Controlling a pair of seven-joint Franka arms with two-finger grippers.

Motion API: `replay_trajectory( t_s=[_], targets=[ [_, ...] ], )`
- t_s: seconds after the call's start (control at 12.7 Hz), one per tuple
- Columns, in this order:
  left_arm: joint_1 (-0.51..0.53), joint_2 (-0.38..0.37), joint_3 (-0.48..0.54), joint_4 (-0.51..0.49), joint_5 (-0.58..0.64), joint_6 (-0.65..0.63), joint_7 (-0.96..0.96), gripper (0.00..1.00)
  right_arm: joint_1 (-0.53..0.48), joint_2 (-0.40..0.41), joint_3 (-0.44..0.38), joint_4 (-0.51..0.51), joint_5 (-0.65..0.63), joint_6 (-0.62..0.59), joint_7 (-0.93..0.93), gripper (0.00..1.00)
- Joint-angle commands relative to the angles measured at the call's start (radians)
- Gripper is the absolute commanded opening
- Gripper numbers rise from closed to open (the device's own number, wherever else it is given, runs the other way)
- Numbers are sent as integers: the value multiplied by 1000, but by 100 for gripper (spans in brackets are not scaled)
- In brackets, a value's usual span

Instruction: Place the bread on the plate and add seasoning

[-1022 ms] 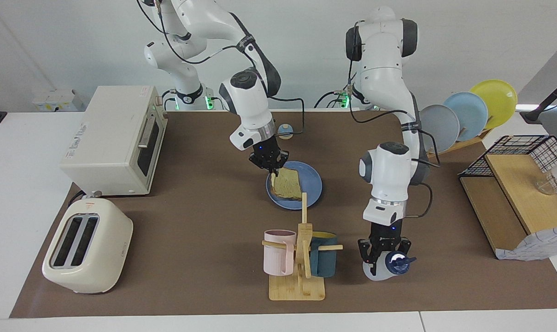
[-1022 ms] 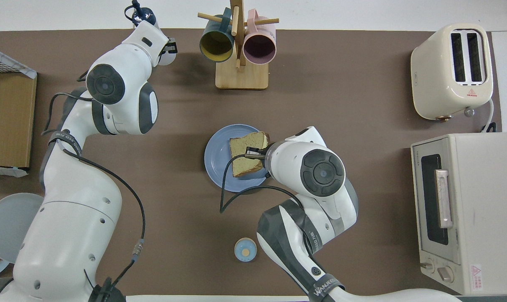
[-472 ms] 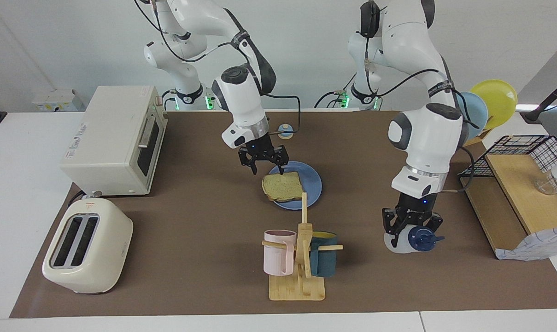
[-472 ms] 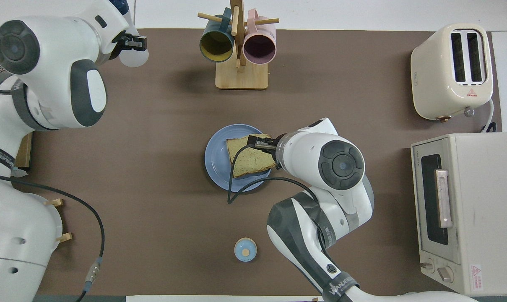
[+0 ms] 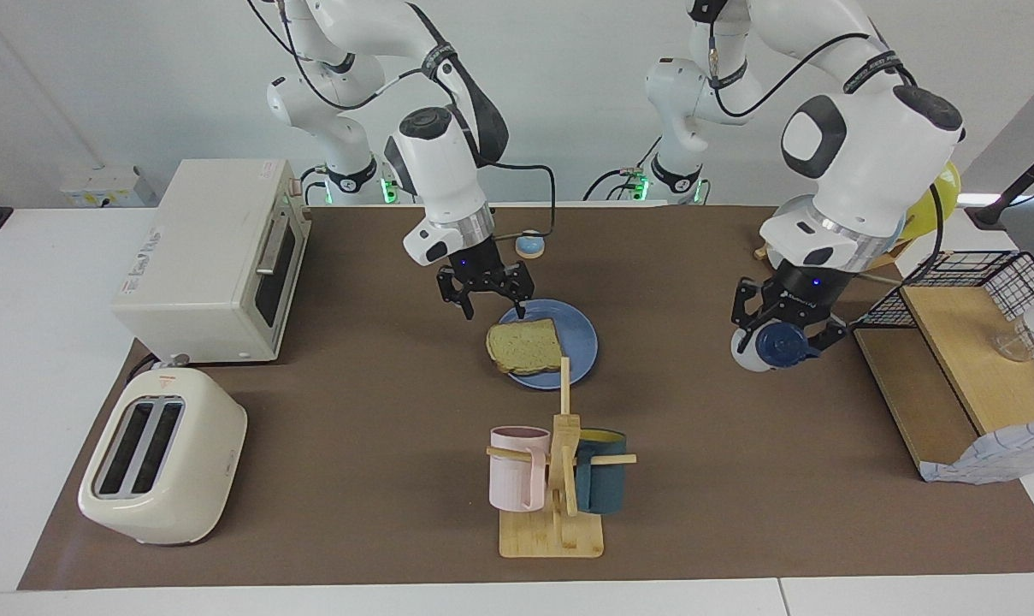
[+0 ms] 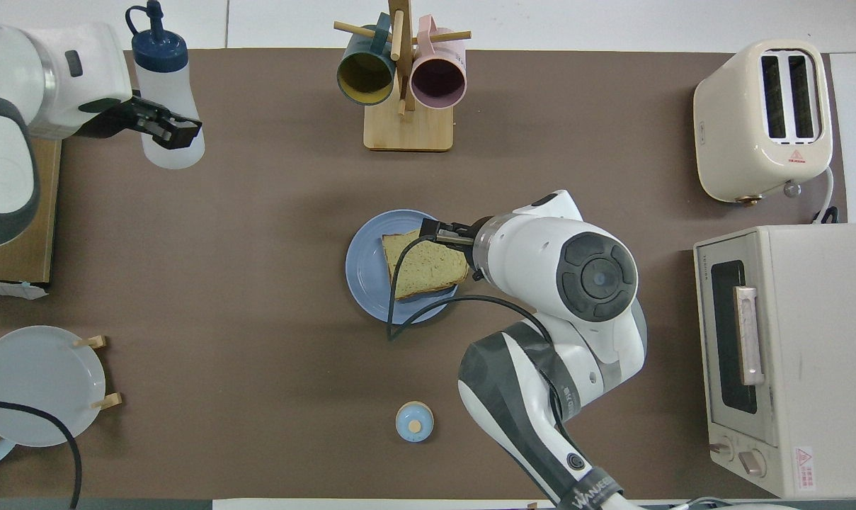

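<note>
The bread (image 5: 525,346) (image 6: 424,265) lies flat on the blue plate (image 5: 581,342) (image 6: 364,273), overhanging the rim toward the right arm's end. My right gripper (image 5: 493,310) (image 6: 431,234) hangs open just above the bread's edge nearest the robots, holding nothing. My left gripper (image 5: 782,342) (image 6: 173,131) is shut on the seasoning bottle (image 5: 773,346) (image 6: 166,106). It holds the bottle up in the air, tipped on its side with the navy cap pointing away from the robots. The bottle is over the mat toward the left arm's end.
A wooden mug rack (image 5: 555,513) with a pink and a dark mug stands farther from the robots than the plate. Toaster (image 5: 162,470) and toaster oven (image 5: 213,257) sit at the right arm's end. A small bell (image 5: 529,245), upright plates (image 6: 38,382) and a wire-and-wood shelf (image 5: 970,342) are also there.
The right gripper opened, let the bread drop flat onto the plate and rose a little. The left arm lifted the bottle off the mat and swung it toward its own end.
</note>
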Motion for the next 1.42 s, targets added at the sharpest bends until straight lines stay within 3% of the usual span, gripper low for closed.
replay_trajectory(
  t_s=[0.0, 0.24, 0.39, 0.55, 0.71, 0.94, 1.34],
  targets=[
    [-9, -140, -6, -129, 16, -83, 196, 0, -76, -43, 1, 54, 8, -157, -53, 100],
    [-58, -198, -17, -165, 104, -148, 350, 0, -225, -43, -1, 292, 6, -575, -206, 100],
    [-165, -235, -19, -207, 222, -147, 363, 0, -305, -57, -1, 389, 0, -736, -269, 100],
    [-222, -269, -19, -256, 235, -131, 387, 0, -362, -69, -1, 449, -38, -854, -309, 100],
    [-262, -295, -22, -300, 235, -124, 389, 0, -418, -122, 1, 428, -52, -892, -380, 100],
    [-270, -390, -57, -476, 235, -29, 366, 0, -481, -222, 1, 310, -55, -962, -443, 100],
    [-270, -424, -80, -523, 235, -39, 274, 0, -543, -202, 1, 326, -109, -947, -567, 100]
  ],
)
